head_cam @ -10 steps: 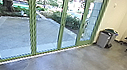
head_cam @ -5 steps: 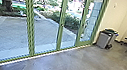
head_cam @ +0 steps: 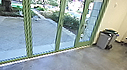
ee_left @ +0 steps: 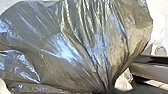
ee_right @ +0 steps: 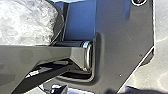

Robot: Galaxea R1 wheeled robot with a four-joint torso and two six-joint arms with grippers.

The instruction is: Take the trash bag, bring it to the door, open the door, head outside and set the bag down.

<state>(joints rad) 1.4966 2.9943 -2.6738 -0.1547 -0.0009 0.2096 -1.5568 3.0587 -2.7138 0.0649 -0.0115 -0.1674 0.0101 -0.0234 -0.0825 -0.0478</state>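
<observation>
Trash bag [ee_left: 100, 45], neck grasped by the left gripper [ee_left: 107, 91]; right gripper's state cannot be told. Beyond the grippers: green-framed glass doors [head_cam: 60, 24] blocking passage; grey bins [head_cam: 102, 40], contents indistinct.

Right at the left gripper [ee_left: 107, 90], here's the bag [ee_left: 100, 42]: thin grey plastic, properly glossy, drawn into sharp pleats and throwing bluish-white glints. Just beside that gripper, a scrap of pale stuff [ee_left: 123, 81], crumpled and rough-looking. Well apart from the gripper, smooth clear glass [head_cam: 48, 17] sits in green frames [head_cam: 29, 19]. The grey floor [head_cam: 74, 67] looks hard and polished, streaked with reflections; the bin [head_cam: 103, 40] is smooth, plastic-looking; the wall [head_cam: 118, 17], plain matt.
</observation>
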